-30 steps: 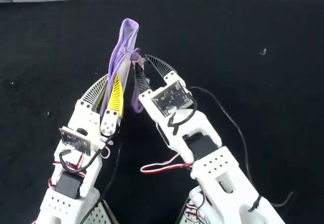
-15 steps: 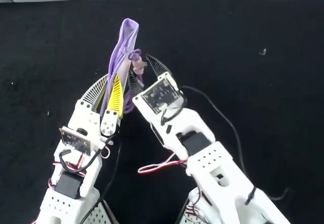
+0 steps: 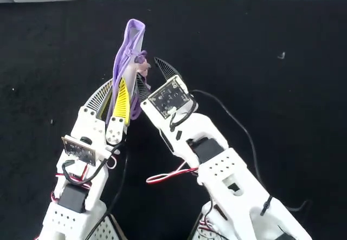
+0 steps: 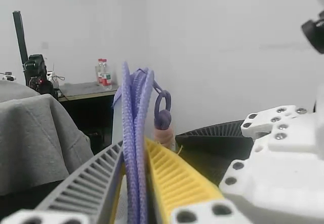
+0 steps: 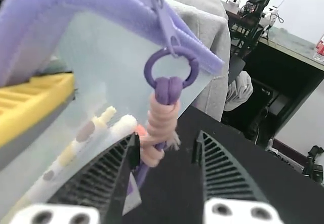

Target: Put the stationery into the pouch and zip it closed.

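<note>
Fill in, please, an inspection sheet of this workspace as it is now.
Surface: black table.
Job's things: purple pouch held upright; stationery inside, seen through its clear side; zipper pull cord hanging from the slider.
Clutter: one small pale speck on the table.
Grippers: left gripper shut on the pouch's edge; right gripper open, one finger on each side of the cord.
Cables: red and white wire between the arms; black cable trailing from the right arm.
Surroundings: grey cloth behind the table.
</note>
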Controlling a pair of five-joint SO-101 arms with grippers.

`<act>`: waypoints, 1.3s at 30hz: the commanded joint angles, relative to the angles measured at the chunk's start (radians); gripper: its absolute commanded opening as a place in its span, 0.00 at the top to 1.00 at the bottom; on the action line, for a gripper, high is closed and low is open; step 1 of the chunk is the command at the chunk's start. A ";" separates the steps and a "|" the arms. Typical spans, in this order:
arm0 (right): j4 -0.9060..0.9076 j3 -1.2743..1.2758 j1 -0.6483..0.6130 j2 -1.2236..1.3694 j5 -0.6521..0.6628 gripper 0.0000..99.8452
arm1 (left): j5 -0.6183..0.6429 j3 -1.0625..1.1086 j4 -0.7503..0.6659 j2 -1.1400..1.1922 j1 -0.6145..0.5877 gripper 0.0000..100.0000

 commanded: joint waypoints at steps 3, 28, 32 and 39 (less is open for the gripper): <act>-0.097 -0.048 -0.009 -0.016 0.002 0.83 | 0.011 -0.004 -0.003 -0.002 -0.015 0.97; -0.092 -0.102 0.002 0.070 0.071 0.88 | 0.006 0.002 0.003 -0.002 -0.007 0.97; -0.094 -0.104 0.002 0.070 0.071 0.95 | 0.006 0.002 0.003 -0.002 -0.007 0.97; -0.100 -0.107 0.006 0.073 0.075 0.96 | 0.006 0.002 0.003 -0.002 -0.007 0.97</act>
